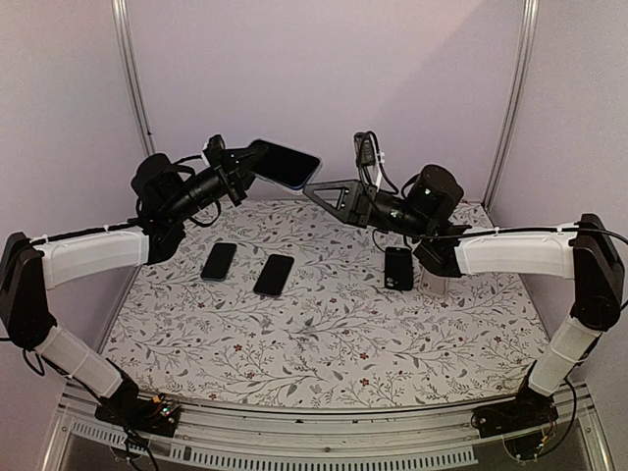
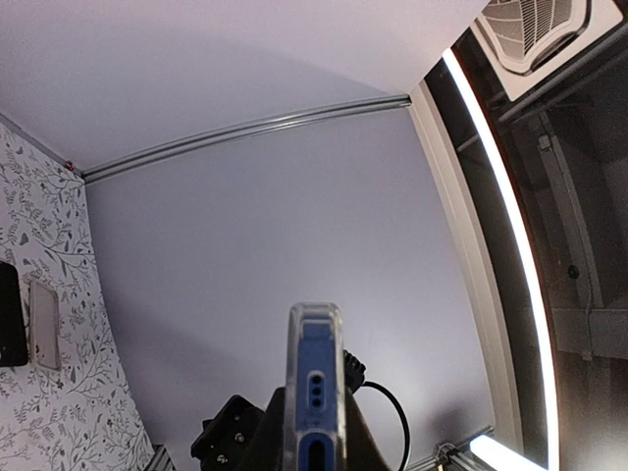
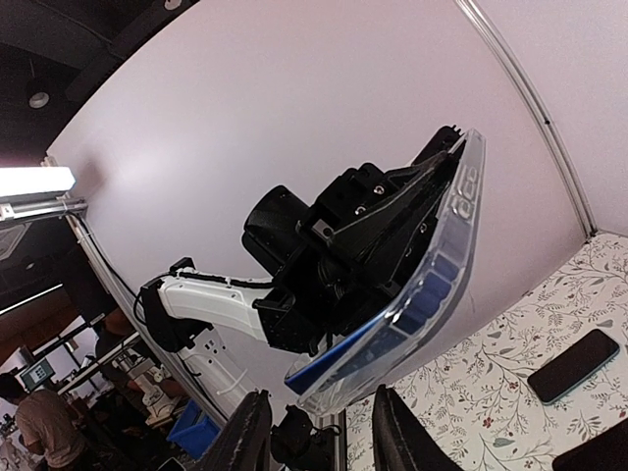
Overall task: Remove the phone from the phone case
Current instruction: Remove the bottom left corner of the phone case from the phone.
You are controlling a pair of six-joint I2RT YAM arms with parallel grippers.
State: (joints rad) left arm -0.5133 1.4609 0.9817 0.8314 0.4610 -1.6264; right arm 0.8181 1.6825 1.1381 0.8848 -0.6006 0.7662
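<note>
Closest to the lens in the right wrist view, the right gripper [image 3: 322, 397] shows its two fingers [image 3: 250, 437] parted at the bottom edge, gripping nothing. Just above them, filling the centre, the blue phone [image 3: 432, 280] sits edge-on inside its clear case [image 3: 471, 177]. Whether the fingers touch its lower corner I cannot tell. The left gripper [image 1: 251, 157] is clamped tight on it. Overhead, cased phone and both grippers hang at upper centre, well above the flowered table [image 1: 324, 343]. Left of centre on the table, a dark phone [image 1: 219, 261] lies beside a second dark phone [image 1: 274, 274].
</note>
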